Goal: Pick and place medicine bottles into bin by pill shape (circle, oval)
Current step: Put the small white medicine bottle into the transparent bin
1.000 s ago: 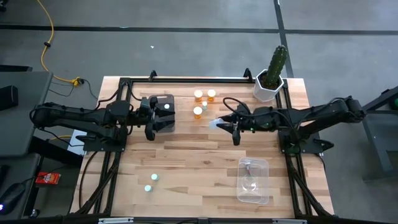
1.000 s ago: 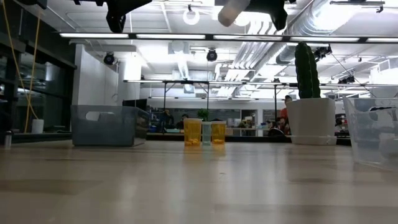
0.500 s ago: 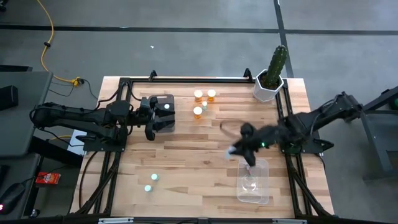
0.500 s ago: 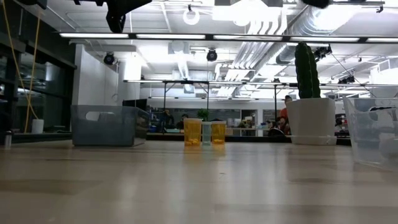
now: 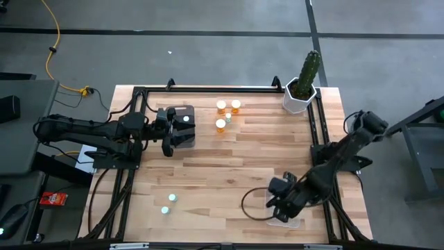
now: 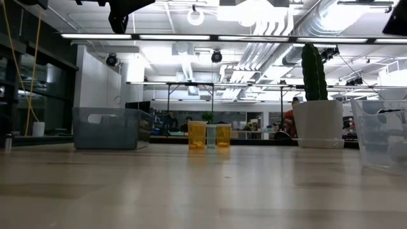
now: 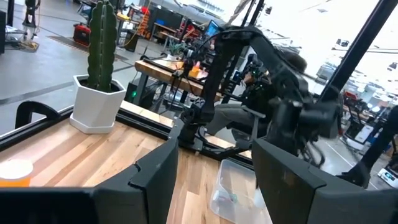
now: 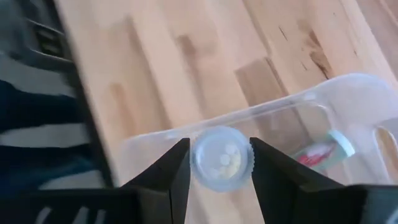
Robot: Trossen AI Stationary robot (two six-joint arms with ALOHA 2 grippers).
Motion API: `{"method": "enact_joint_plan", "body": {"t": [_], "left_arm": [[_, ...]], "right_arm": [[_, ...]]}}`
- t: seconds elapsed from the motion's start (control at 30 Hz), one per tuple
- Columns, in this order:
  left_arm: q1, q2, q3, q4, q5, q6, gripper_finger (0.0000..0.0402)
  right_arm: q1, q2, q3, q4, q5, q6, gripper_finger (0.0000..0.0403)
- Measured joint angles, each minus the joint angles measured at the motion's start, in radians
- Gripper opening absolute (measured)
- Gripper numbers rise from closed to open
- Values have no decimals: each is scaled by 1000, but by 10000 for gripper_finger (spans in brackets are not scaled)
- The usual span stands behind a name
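My right gripper (image 5: 279,203) is over the clear bin (image 5: 292,221) at the near right, shut on a pale medicine bottle (image 8: 221,158). Another bottle (image 8: 324,149) lies inside that bin. Three orange bottles (image 5: 221,106) and a pale one (image 5: 227,118) stand on their bases at the far middle of the table. Two teal-topped bottles (image 5: 172,198) stand at the near left. My left gripper (image 7: 214,180) is open and empty above the dark bin (image 5: 183,126) at the far left. My right gripper pinches the pale bottle by its round side wall (image 8: 194,160) between the two fingers, one on each side. The bottle's round end faces the wrist camera, and pills show through it. The bottle is lifted clear, above the clear bin's rim (image 8: 267,112).
A cactus in a white pot (image 5: 304,83) stands at the far right corner. A dark frame runs along the table's left, far and right edges. Bare wood lies between the bottle groups and the clear bin.
My right gripper has swung from the table's far middle, beside the orange bottles, toward the near right edge and down over the clear bin, carrying the pale bottle with it. The left arm has kept still.
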Motion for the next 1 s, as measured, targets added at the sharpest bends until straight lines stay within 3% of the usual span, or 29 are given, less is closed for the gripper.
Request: {"method": "enact_joint_plan", "body": {"t": [0.2,0.4,0.77,1.0], "left_arm": [[0,0,0,0,0,0,193],[0,0,0,0,-1,0,193],[0,0,0,0,-1,-1,193],[0,0,0,0,-1,-1,193]], "right_arm": [[-33,95,-24,-29,63,-40,129],[-49,84,-110,23,97,19,130],[-49,83,-113,45,108,-6,132],[-49,83,-111,78,53,-9,179]]}}
